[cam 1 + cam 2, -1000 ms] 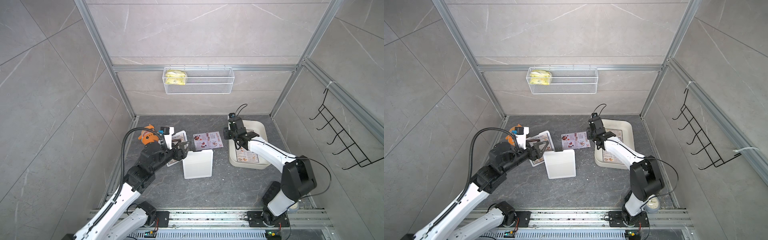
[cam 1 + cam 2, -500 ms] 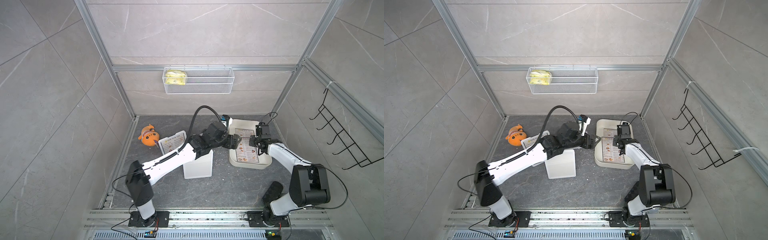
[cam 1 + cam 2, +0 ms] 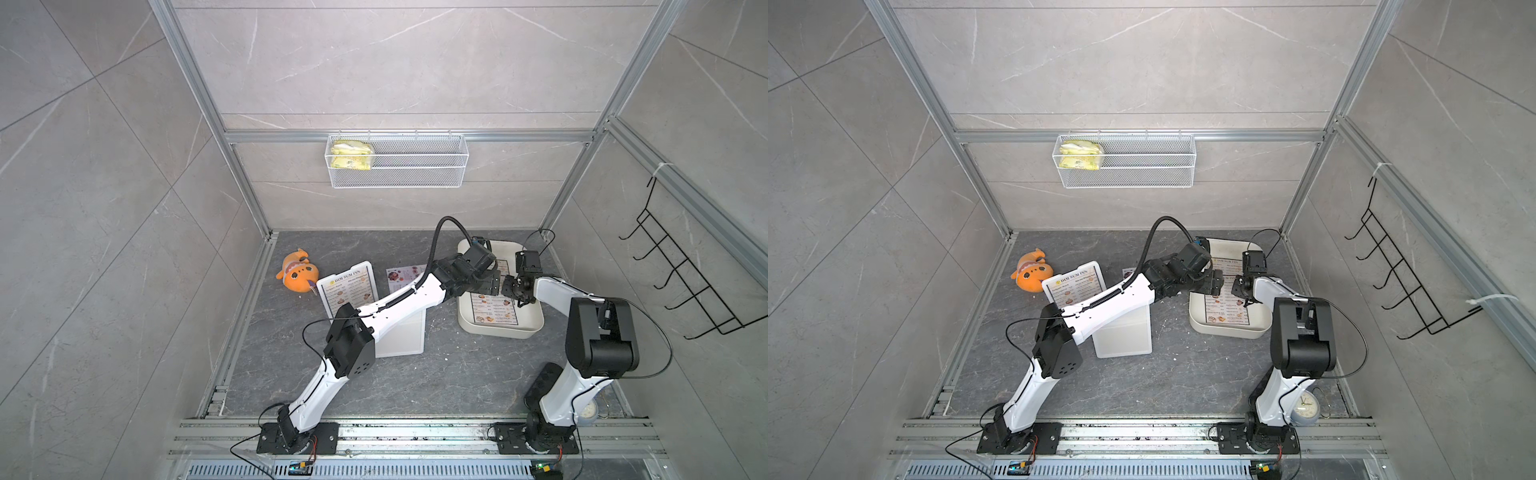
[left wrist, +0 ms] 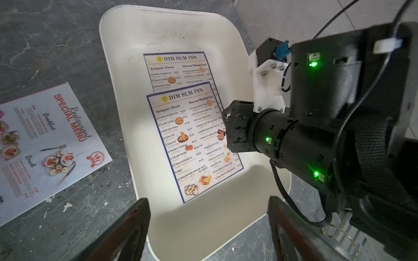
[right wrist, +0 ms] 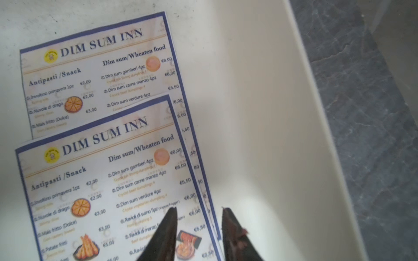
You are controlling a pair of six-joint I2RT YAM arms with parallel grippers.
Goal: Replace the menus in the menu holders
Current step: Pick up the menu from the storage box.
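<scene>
Listing, on a dark grey stone floor [image 3: 457, 374]: item one, cream tray [image 3: 500, 334], at the right rear, holding two DIM SUM INN sheets, an upper menu [image 4: 194, 144] lying askew over a lower menu [image 4: 178, 67], so that little of the lower one shows beyond its heading and first lines. Item two, right gripper [image 5: 199, 210], set low in the tray at the upper menu's long edge. Its fingers stand parted, one fingertip [image 5: 162, 230] over the printed sheet and its mate past the edge above bare tray, with no sheet seen pinched between them. Item three, left gripper [image 4: 207, 203], hovering above the tray, its two dark fingers spread wide and holding nothing; in both top views the left arm reaches diagonally across the floor to it. Item four, first menu holder [image 3: 348, 291], a white frame standing upright at the left rear, a DIM SUM INN sheet showing in it. Item five, second menu holder [image 3: 401, 338], plain white face showing, mid-floor, partly covered by the left arm. Item six, SPECIAL MENU sheet [image 4: 45, 146], loose on the floor between the first menu holder and the tray, near the tray's wall. Sundries: orange plush toy [image 3: 297, 274] just beside the first menu holder; white wire basket [image 3: 397, 166] on the rear wall, a yellow packet [image 3: 351, 156] at its left end; black hook rack [image 3: 681, 286] on the right wall; small clock [image 3: 1304, 405] by the right arm's base.
</scene>
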